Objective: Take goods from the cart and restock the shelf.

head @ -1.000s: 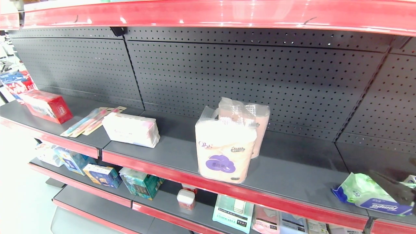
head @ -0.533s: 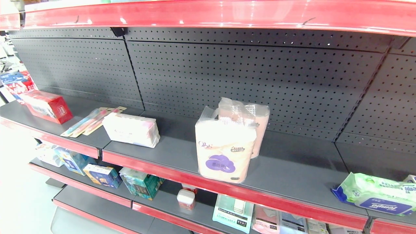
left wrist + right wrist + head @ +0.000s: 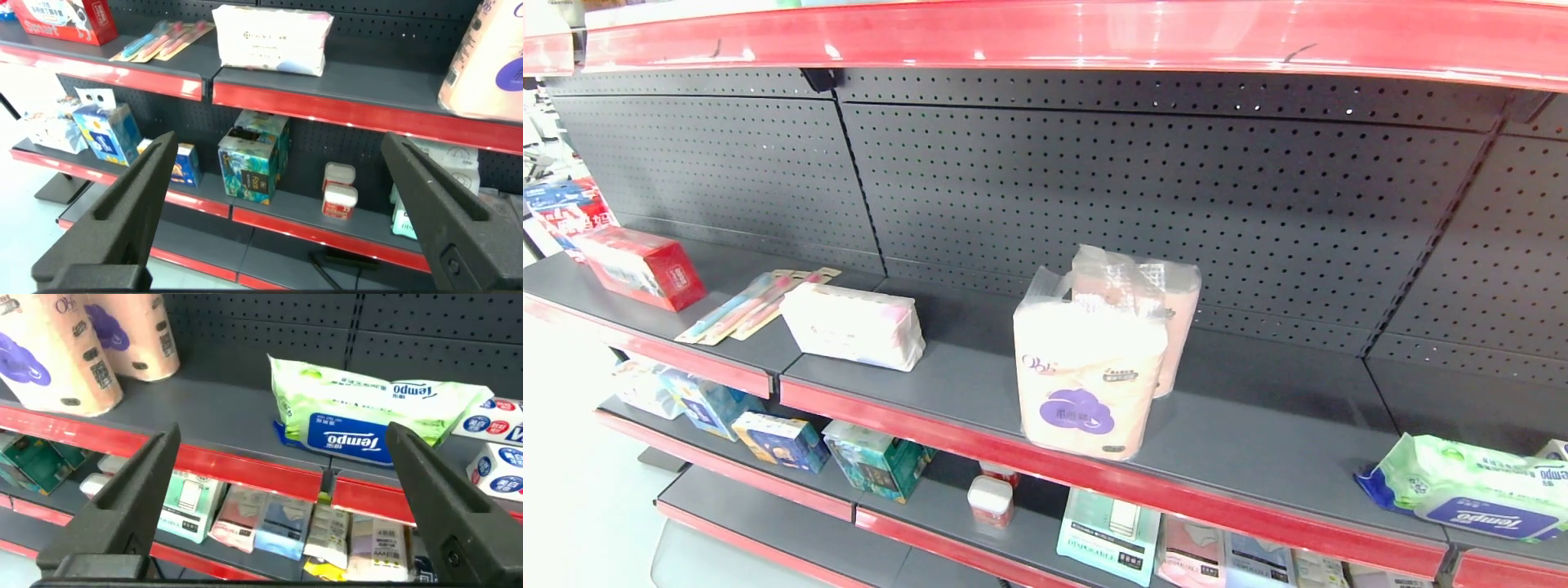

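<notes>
Head view puts the green wipes pack (image 3: 1462,486) at the lower right of the frame, lying flat on the dark shelf (image 3: 1258,416) just behind its red front edge, with a small blue-and-white box (image 3: 1556,449) just beside it at the right border. At the centre two toilet-roll packs (image 3: 1086,367) stand upright, one touching the other behind it. Left of centre lies a white tissue pack (image 3: 854,325), then carded toothbrushes (image 3: 756,304), then a red box (image 3: 641,265) at the far left. On the lower shelf sits a teal box (image 3: 878,461). The right gripper (image 3: 282,431) faces the wipes pack from in front of the shelf edge, fingers spread wide and empty. The left gripper (image 3: 278,140) is likewise wide open, holding nothing, facing the teal box.
</notes>
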Available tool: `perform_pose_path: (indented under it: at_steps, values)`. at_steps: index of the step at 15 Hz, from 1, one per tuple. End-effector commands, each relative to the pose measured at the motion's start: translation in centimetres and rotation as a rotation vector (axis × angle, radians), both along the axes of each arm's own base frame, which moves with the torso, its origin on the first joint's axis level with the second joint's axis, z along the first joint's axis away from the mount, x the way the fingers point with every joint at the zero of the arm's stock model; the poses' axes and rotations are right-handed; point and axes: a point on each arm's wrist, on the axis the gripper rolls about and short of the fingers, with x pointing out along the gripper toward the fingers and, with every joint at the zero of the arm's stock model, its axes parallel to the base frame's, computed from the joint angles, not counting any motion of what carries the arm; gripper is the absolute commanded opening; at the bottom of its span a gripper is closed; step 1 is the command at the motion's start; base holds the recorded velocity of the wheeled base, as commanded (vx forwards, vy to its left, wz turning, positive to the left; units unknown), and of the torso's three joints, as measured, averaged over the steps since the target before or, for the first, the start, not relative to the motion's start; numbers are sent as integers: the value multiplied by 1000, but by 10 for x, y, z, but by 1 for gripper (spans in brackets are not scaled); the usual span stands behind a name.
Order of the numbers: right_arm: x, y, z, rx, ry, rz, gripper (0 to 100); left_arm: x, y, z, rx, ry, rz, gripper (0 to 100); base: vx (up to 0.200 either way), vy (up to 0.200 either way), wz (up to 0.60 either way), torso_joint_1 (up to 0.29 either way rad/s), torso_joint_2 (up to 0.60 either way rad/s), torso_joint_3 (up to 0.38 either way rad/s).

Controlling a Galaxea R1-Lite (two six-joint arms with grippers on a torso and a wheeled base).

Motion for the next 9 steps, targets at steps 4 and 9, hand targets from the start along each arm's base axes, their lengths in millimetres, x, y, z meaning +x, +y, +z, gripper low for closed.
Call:
perform_pose_path:
  at_steps: [4, 9]
  values:
    - [0, 0, 0, 3, 2, 4, 100, 0, 0, 0, 0, 1, 1, 100, 0, 0, 0, 0, 0, 0]
    - [0, 0, -1, 3, 3, 5, 100, 0, 0, 0, 0, 1, 1, 100, 0, 0, -480, 4, 2, 2]
